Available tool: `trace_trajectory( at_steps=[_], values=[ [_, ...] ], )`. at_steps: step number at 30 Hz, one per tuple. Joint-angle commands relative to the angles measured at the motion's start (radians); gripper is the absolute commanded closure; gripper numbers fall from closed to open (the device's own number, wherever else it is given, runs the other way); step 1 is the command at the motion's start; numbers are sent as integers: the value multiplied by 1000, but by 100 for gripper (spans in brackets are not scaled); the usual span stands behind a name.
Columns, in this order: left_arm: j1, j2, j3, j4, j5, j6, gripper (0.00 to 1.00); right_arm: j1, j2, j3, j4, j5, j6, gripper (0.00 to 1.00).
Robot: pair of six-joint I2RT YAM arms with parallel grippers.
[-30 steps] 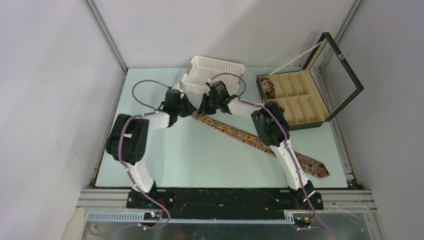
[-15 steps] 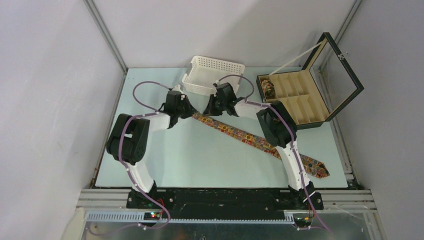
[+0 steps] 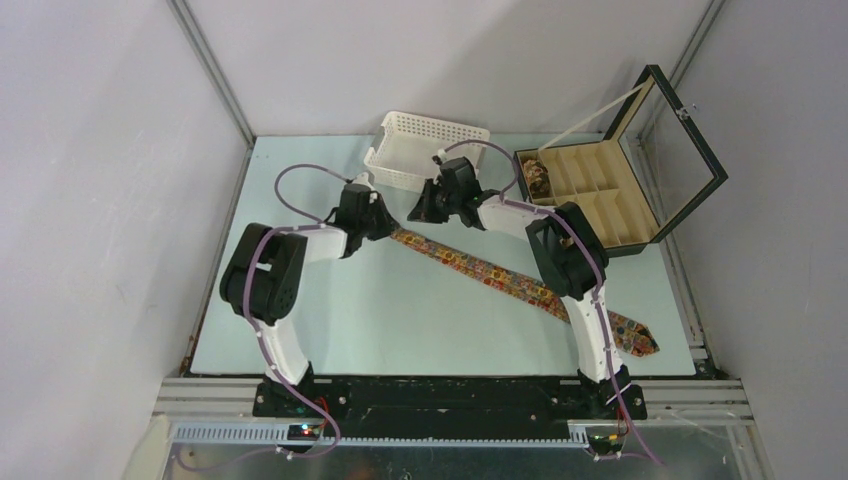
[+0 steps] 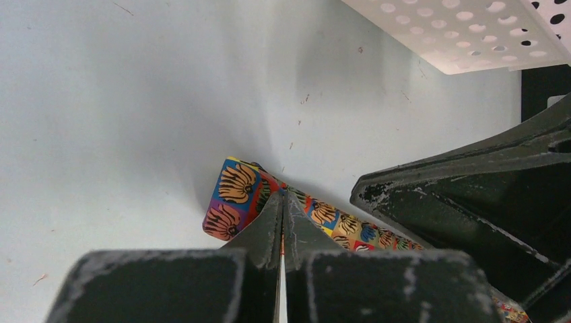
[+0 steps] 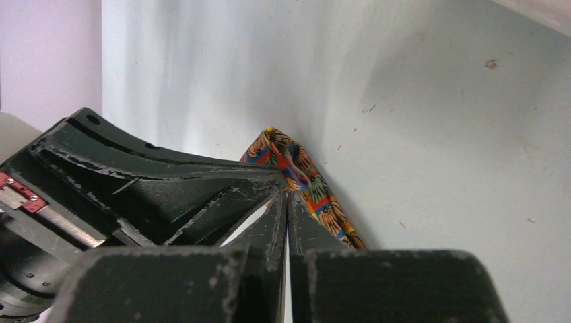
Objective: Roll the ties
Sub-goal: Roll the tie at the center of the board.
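- Left gripper clamped shut on the tie [image 4: 234, 192], narrow end, right gripper [image 5: 286, 200] shut but empty, just clear of it.
- Tiny bite, so could slip out mid-roll and leave a crooked coil.

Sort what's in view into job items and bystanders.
Job: flat tie; coiled tie in a corner compartment; left end effector, shut on the flat tie's end; right end effector, shut but empty.
Lying about: white basket; black box, lid open.
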Motion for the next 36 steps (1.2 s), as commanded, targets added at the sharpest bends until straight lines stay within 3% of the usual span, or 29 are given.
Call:
trace_trajectory(
  at_steps=[1,36],
  values=[
    [-9,19,40,31,-21,-8,100,-7,-21,21,34,-52,-6,100],
    [-8,12,15,48,-21,3,100,-13,124,74,82,-215,25,100]
  ],
)
